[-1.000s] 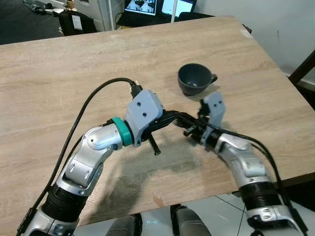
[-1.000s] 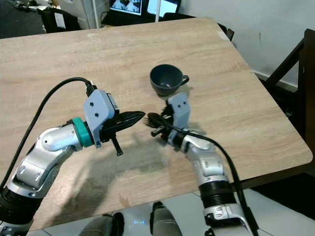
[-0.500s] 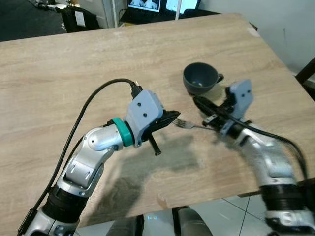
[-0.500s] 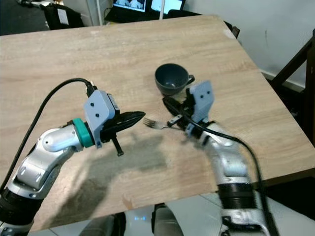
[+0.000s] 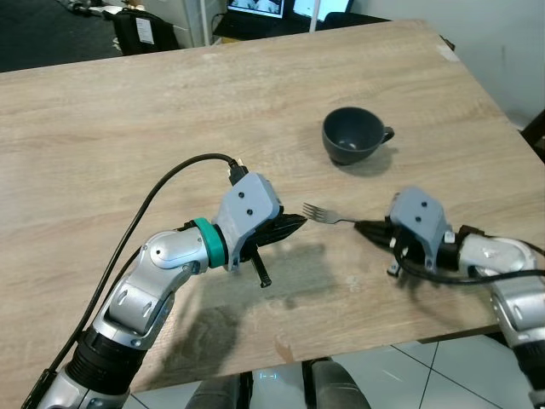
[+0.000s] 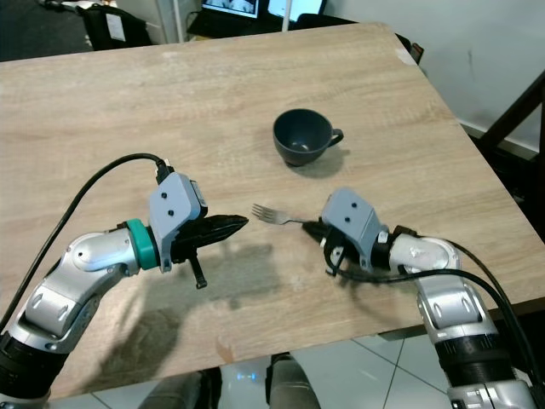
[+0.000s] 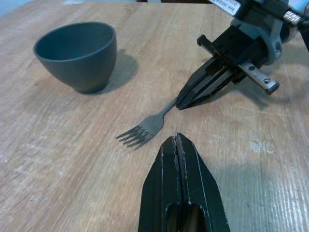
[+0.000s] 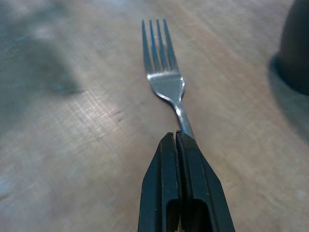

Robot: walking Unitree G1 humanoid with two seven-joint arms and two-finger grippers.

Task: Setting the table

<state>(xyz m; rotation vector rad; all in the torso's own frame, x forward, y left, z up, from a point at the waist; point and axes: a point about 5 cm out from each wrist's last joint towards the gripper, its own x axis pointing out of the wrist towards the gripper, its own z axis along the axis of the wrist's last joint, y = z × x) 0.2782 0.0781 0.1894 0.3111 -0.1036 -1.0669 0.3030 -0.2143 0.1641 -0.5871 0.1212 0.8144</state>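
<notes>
- Fork (image 5: 321,214): lies on the wooden table (image 5: 128,128) around its middle, tines pointing left, handle under right gripper (image 5: 368,228) tips.
- Right gripper fingers: closed on nothing, tips over handle.
- Left gripper (image 5: 298,224): fingers pressed together, holding nothing, tip just left of tines.
- Cup (image 5: 353,136): grey, upright, far side of fork, apart from it.
- Risk: fork lies free, not gripped; may pivot or slip if nudged.
- Risk: left tip close to tines; any fwd motion may knock fork askew.

I read no text, label, brand, number or sign on anything before me; all print is too blurred.
</notes>
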